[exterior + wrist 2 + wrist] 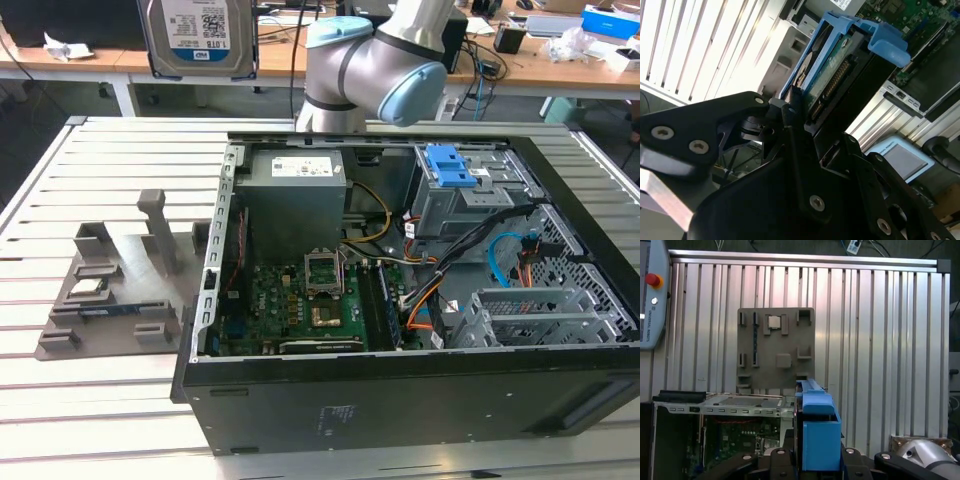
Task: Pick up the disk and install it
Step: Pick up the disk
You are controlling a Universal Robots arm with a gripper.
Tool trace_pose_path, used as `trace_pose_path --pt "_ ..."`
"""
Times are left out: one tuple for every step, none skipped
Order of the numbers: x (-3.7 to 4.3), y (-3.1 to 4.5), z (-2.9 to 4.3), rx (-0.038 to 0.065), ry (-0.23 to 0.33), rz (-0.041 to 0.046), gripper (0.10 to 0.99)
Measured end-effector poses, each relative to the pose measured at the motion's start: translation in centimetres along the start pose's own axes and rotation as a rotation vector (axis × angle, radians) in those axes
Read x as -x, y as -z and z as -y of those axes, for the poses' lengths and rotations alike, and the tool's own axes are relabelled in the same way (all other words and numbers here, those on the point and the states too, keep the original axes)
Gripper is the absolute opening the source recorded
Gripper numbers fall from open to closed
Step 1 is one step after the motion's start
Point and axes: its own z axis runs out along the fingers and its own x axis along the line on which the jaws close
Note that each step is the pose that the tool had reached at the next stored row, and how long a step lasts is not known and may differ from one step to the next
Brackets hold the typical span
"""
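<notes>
gripper [805, 112]: black fingers are pinching tight on the disk [832, 60], gripping its blue frame | disk is hanging high above the table, outside the open computer case [380, 400] | exterior view is cutting off its top | frame is hiding the contact pads

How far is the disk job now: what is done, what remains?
Done: the pick-up; the gripper is shut on the disk. In hand: the disk hangs high above the table, outside the computer case. Left: the install; the case does not yet hold it.
</notes>
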Motion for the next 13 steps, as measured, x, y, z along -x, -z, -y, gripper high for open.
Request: trace_pose_path --pt "-0.01 0.0 0.21 0.0 0.0 0.0001 0.361" --pt "-0.02 0.02 0.6 0.0 0.0 0.0 0.361" --pt "-0.03 0.03 0.85 0.0 0.0 0.0 0.361" --pt "-0.04 0.04 1.14 0.0 0.0 0.0 0.361" --pt "-0.05 0.05 1.31 0.0 0.0 0.0 0.361" --pt "-0.05 0.06 1.48 0.0 0.0 0.0 0.361" --pt "-0.06 0.07 1.68 0.0 0.0 0.0 0.361" --pt "-0.07 0.07 1.85 0.0 0.0 0.0 0.361" --pt "-0.08 0.08 2.1 0.0 0.0 0.0 0.361" --pt "-0.09 0.09 2.33 0.0 0.0 0.0 0.361" --pt "-0.1 0.09 2.55 0.0 0.0 0.0 0.361" --pt "-0.11 0.12 3.12 0.0 0.0 0.0 0.361" --pt "-0.13 0.13 3.53 0.0 0.0 0.0 0.361"
